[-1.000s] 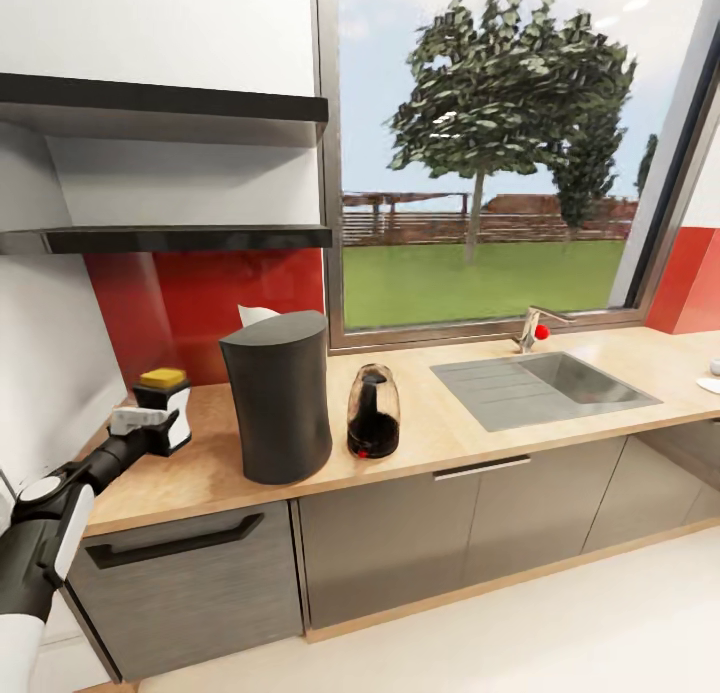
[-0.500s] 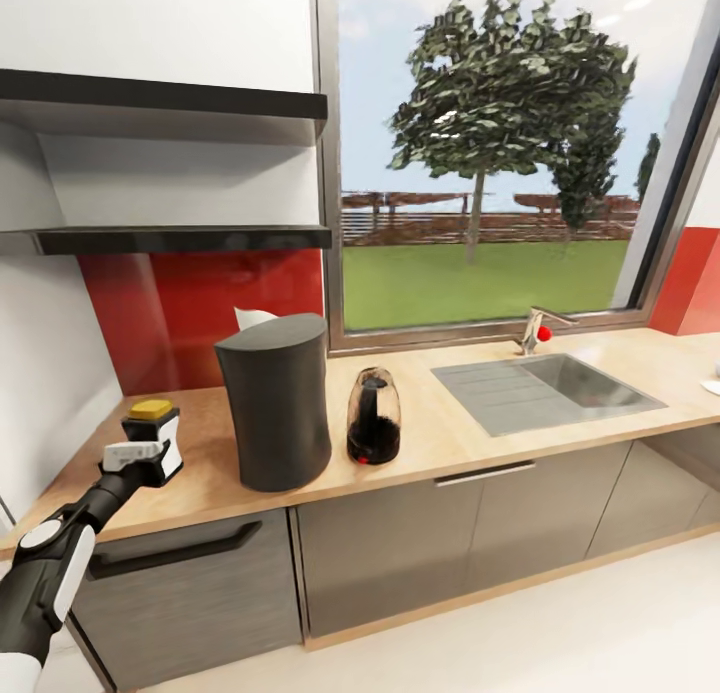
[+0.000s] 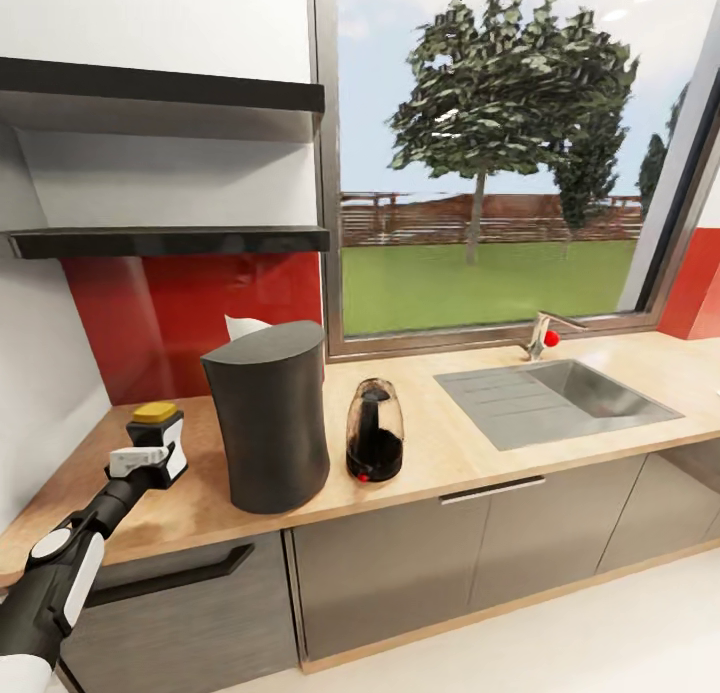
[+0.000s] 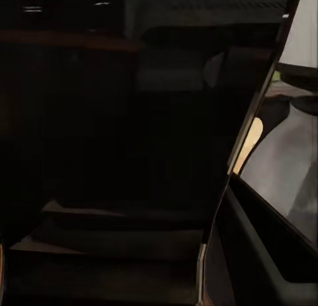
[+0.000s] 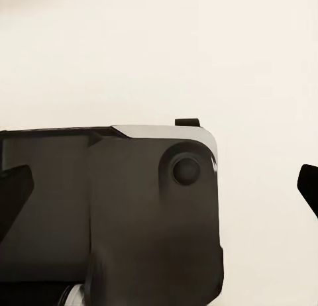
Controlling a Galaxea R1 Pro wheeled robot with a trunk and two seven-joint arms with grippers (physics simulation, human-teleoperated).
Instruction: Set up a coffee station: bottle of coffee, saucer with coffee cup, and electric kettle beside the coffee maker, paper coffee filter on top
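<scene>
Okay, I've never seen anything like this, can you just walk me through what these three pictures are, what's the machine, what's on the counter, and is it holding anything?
This is a simulated wheeled robot with two arms, steered by a person. The big picture comes from a camera on its head, looking at a kitchen countertop. The other two come from cameras by each arm's tool.

On the counter stand a tall dark coffee maker, a white paper filter peeking up behind it, a small kettle, and a sink.

The left tool reaches over the counter's left end at a yellow-capped bottle. It seems to grip it, though the dark left wrist picture cannot confirm that. The right wrist picture shows pale floor and a dark robot part.
</scene>
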